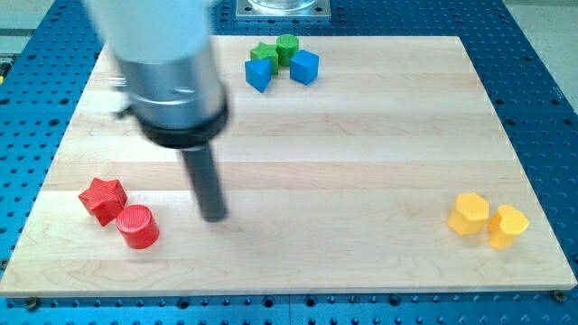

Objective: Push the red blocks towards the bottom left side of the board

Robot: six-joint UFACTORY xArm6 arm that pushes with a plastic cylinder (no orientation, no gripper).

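My tip (214, 217) rests on the wooden counter (361, 135) in the lower left part of the view; this rod end is the whole end effector, a plain dark rod with no jaws to spread or press together, and it pinches nothing.

Toward the view's right of my tip, a wide stretch of bare wood runs to the two yellow blocks: the yellow block (470, 214) and, touching it on its right, the yellow heart-shaped block (507, 226), both near the counter's right edge and well apart from my tip. Above my tip, toward the view's top, open wood reaches a cluster near the top edge: a green star block (265, 51), a green cylinder (287, 47), a blue block (259, 75) and a blue cube (304, 67).

The red cylinder (137, 227) lies near my tip on its left, slightly lower, not touching. The red star block (102, 199) sits just beyond it, up and left, against the cylinder. Both are close to the counter's left and bottom edges.
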